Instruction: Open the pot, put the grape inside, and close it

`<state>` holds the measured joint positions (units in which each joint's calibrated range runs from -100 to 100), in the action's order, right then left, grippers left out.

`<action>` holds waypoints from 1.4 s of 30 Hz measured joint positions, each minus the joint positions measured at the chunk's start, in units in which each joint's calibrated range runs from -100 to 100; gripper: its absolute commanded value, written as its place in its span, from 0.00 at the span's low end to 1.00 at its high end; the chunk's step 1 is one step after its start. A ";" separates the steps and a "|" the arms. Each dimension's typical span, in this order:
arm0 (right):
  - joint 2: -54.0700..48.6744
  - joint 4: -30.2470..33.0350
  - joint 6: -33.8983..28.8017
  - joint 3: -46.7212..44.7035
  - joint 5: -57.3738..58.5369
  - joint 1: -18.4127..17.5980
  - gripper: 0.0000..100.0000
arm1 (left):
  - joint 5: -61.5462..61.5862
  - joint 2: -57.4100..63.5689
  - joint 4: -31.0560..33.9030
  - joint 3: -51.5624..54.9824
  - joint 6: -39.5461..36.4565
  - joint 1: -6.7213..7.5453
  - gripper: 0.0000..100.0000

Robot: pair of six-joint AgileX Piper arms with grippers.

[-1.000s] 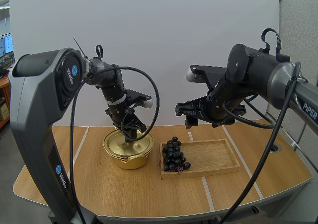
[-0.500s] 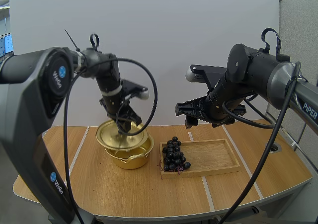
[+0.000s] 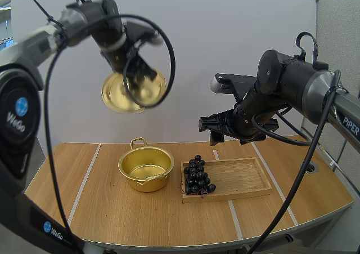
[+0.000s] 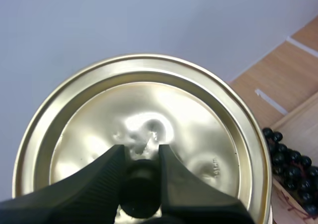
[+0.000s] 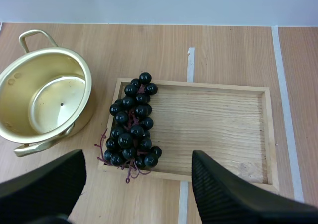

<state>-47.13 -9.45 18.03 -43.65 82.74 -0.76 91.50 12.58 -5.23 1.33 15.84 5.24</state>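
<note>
We count one surface (image 3: 112,209), one tray (image 3: 247,178), one pot (image 3: 145,169), one lid (image 3: 132,90), one bunch of grapes (image 3: 198,175) and two hands. The pot stands open and mouth up on the surface just beside the tray, its two handles pointing far and near, while our left hand (image 4: 140,169) pinches the lid by its knob high above the pot, tilted steeply. The grapes lie at the tray's end nearest the pot, long axis running near to far, and our right hand (image 3: 211,124) hovers above the tray, fingers wide apart.
</note>
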 measured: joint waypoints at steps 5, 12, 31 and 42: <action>0.00 0.00 0.00 0.00 0.00 0.00 1.00 | -1.47 4.37 0.89 -9.43 -1.40 0.00 0.00; 0.00 0.00 0.00 0.00 0.00 0.00 1.00 | -4.71 6.78 5.77 -23.95 -5.03 0.00 0.00; 0.00 -3.19 0.00 0.00 0.00 0.00 1.00 | -6.88 7.54 12.02 -46.34 -8.82 0.00 0.00; 4.25 -6.25 2.65 0.00 -1.49 0.00 1.00 | -7.65 7.90 12.02 -46.48 -8.92 0.00 0.00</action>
<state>-42.88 -15.70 20.68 -43.65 81.25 -0.76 83.85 20.48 6.78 -45.15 6.92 5.24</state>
